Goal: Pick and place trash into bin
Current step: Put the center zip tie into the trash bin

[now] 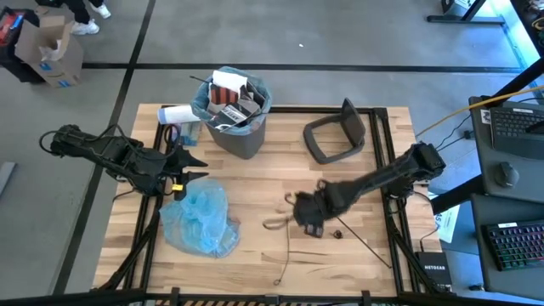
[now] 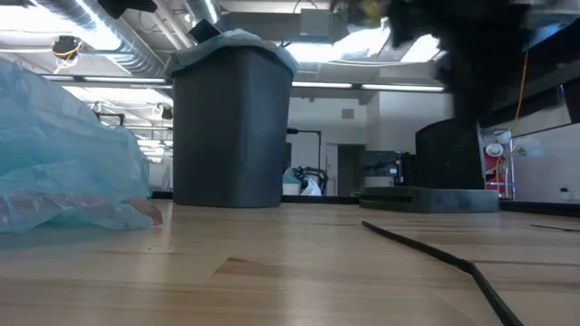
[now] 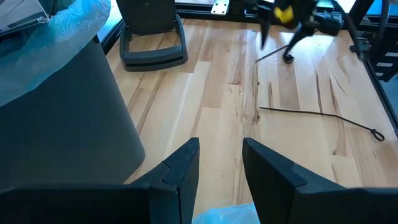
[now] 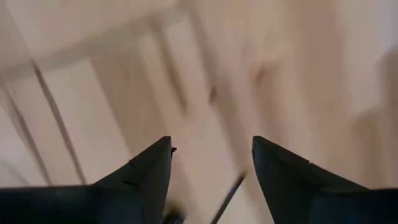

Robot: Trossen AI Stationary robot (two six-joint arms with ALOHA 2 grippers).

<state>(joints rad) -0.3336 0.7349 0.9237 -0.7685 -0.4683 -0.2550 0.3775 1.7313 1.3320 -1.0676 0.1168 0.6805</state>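
Note:
The dark grey bin (image 1: 240,136) with its light blue liner stands near the table's far edge, full of paper and printed packets (image 1: 229,98). Its lid (image 1: 336,134) lies to its right. A crumpled light blue plastic bag (image 1: 201,218) lies on the table's left half. Thin dark sticks (image 1: 364,244) and a thin cord (image 1: 285,251) lie near the middle. My left gripper (image 1: 194,167) is partly closed between the bin and the blue bag. My right gripper (image 1: 297,208) is open over the table's middle, above a dark stick (image 4: 227,198); its wrist view is blurred.
A white roll and small items (image 1: 177,119) lie left of the bin (image 3: 56,118). A black metal frame (image 1: 382,153) runs along the table's edges. Bare wood shows along the near edge. Beyond the table are a cardboard box (image 1: 51,51) and desks with keyboards (image 1: 517,242).

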